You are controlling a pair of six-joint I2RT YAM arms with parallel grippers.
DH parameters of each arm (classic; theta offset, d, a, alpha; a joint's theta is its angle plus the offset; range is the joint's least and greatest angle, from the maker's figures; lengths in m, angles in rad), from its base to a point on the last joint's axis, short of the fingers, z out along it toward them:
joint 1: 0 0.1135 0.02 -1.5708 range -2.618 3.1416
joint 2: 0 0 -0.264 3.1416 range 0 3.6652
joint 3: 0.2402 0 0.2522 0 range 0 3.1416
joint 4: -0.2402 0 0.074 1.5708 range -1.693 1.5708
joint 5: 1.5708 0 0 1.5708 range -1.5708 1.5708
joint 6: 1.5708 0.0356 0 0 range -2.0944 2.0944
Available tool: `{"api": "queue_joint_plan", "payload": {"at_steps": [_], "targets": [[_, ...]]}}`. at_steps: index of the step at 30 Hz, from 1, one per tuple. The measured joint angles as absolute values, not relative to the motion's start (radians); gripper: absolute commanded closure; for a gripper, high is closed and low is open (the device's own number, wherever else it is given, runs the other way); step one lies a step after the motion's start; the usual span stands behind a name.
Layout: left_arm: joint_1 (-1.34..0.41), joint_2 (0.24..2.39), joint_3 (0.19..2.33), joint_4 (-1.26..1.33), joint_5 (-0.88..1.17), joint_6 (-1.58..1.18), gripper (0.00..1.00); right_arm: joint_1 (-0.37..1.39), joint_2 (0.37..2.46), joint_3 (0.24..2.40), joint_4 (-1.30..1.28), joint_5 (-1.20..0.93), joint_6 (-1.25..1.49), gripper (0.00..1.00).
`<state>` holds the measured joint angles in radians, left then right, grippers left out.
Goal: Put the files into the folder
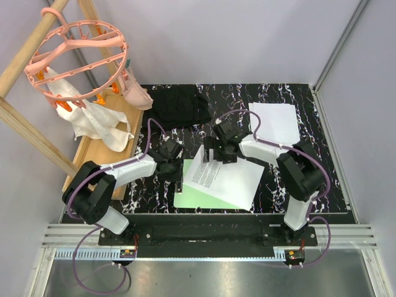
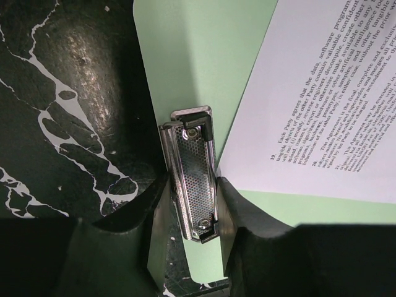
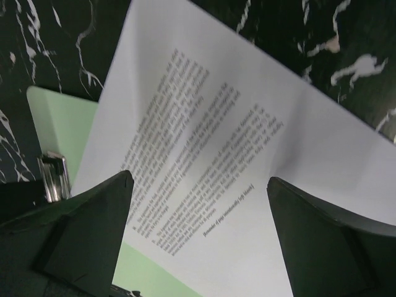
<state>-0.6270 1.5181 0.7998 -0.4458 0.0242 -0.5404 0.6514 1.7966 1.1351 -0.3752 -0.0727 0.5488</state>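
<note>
One printed sheet (image 3: pixel 235 142) lies askew on folder (image 2: pixel 198 55), corner beside clip (image 2: pixel 193 176), apparently unclipped; left gripper (image 2: pixel 193 204) clenched on clip; right gripper (image 3: pixel 199 179) released above sheet; blank sheets (image 1: pixel 275 120) lie apart, unfiled.

We see a pale green folder (image 1: pixel 185 198), its clip (image 2: pixel 193 179) silver with a fine mesh pattern. The sheet (image 1: pixel 226 179) is white with black print. The table (image 1: pixel 328 179) is black with white marble veins. At ten o'clock, a pink hanger (image 1: pixel 34 62).
</note>
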Motion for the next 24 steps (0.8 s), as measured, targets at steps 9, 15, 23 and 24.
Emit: {"api": "queue_joint_plan", "payload": {"at_steps": [9, 15, 23, 24], "targets": [[-0.627, 1.518, 0.801, -0.446, 0.027, -0.531, 1.00, 0.640, 1.997, 1.439, -0.395, 0.002, 0.405, 0.00], [-0.624, 1.518, 0.801, -0.446, 0.030, -0.530, 1.00, 0.621, 2.053, 1.480, -0.397, -0.042, 0.269, 0.00], [-0.611, 1.518, 0.801, -0.438, 0.045, -0.529, 1.00, 0.574, 2.110, 1.522, -0.379, -0.240, 0.162, 0.00], [-0.609, 1.518, 0.801, -0.435, 0.046, -0.529, 1.00, 0.572, 2.111, 1.522, -0.374, -0.281, 0.160, 0.00]]}}
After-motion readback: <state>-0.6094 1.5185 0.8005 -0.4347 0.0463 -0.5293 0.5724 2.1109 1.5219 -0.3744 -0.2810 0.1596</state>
